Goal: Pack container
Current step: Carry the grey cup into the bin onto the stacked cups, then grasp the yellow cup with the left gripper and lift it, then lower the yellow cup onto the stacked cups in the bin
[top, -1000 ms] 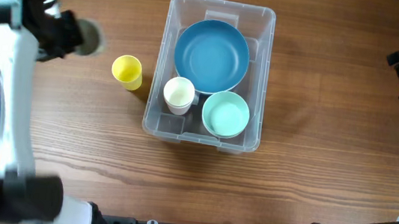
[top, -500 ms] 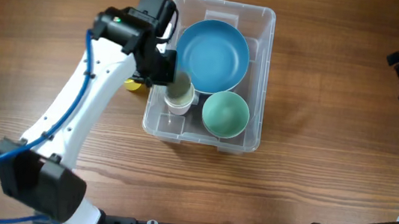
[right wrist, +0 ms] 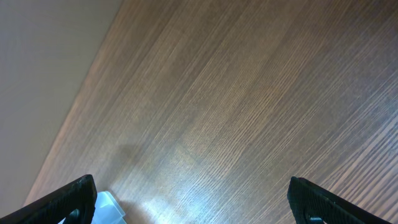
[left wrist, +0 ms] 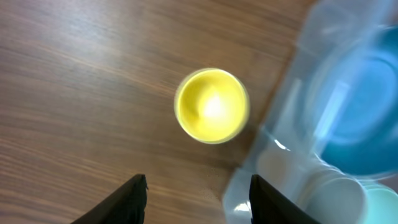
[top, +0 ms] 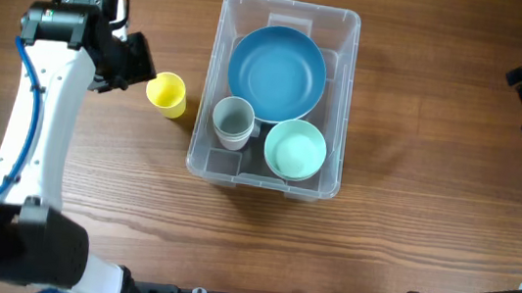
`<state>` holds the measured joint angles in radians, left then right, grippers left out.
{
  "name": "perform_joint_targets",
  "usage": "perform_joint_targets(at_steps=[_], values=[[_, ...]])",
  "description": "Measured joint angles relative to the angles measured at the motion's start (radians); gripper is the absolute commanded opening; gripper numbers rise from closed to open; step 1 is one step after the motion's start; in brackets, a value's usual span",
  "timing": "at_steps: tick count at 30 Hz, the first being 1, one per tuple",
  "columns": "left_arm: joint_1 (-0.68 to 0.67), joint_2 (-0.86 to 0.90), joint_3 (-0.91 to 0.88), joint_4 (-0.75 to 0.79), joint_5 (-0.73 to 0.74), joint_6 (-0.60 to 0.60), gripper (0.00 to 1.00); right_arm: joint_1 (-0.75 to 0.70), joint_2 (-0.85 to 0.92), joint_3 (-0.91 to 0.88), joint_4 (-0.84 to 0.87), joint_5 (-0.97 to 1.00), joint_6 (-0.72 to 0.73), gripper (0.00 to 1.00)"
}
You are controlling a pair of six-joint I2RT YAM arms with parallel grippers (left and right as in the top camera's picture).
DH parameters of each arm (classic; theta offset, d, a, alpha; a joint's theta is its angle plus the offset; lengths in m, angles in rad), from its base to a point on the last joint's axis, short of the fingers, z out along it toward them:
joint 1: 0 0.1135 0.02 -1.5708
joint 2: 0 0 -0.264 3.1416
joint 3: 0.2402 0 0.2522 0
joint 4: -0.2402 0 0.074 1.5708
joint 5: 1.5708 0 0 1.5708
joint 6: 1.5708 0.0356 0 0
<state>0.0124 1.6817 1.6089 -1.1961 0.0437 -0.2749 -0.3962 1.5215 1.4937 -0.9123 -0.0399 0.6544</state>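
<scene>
The clear container (top: 347, 48) stands at the table's middle. Inside it are a blue bowl (top: 276, 72), a mint bowl (top: 295, 150) and a grey cup (top: 232, 120) nested in a white one. A yellow cup (top: 166, 93) stands upright on the table just left of the container. My left gripper (top: 140, 62) hovers beside this yellow cup (left wrist: 212, 106), up and to its left. In the left wrist view the left gripper (left wrist: 199, 200) is open with the yellow cup ahead of its fingers. My right gripper (right wrist: 202, 202) is open wide over the table, far to the right.
Wood table (top: 409, 232) all round the container. The container's left wall (left wrist: 292, 155) lies close to the yellow cup in the left wrist view. A corner of the container (right wrist: 109, 208) shows at the lower left of the right wrist view.
My left arm carried a grey cup from the far left to the container, let it go into the white cup, and drew back left beside the yellow cup. The right arm stayed still.
</scene>
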Motion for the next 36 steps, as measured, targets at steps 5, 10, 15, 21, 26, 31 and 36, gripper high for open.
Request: perform_joint_targets(at_steps=[5,10,15,21,26,31,36], values=[[0.024,0.154,-0.121,0.136,0.035,0.0,0.43,0.0,0.0,0.0,0.0,0.0,0.0,1.0],[0.024,0.274,-0.133,0.167,0.063,-0.005,0.06,0.0,0.0,0.0,0.0,0.0,0.0,1.0],[0.024,0.297,-0.132,0.17,0.07,-0.002,0.04,0.0,0.0,0.0,0.0,0.0,0.0,1.0],[0.024,0.227,-0.062,0.019,0.076,-0.002,0.04,0.0,0.0,0.0,0.0,0.0,0.0,0.99],[-0.032,-0.018,0.032,-0.03,0.098,0.0,0.04,0.0,0.0,0.0,0.0,0.0,0.0,1.0],[-0.244,-0.161,0.054,-0.026,0.094,0.011,0.04,0.0,0.0,0.0,0.0,0.0,0.0,1.0],[-0.348,-0.063,0.047,-0.034,0.066,0.01,0.04,0.0,0.0,0.0,0.0,0.0,0.0,0.99]])
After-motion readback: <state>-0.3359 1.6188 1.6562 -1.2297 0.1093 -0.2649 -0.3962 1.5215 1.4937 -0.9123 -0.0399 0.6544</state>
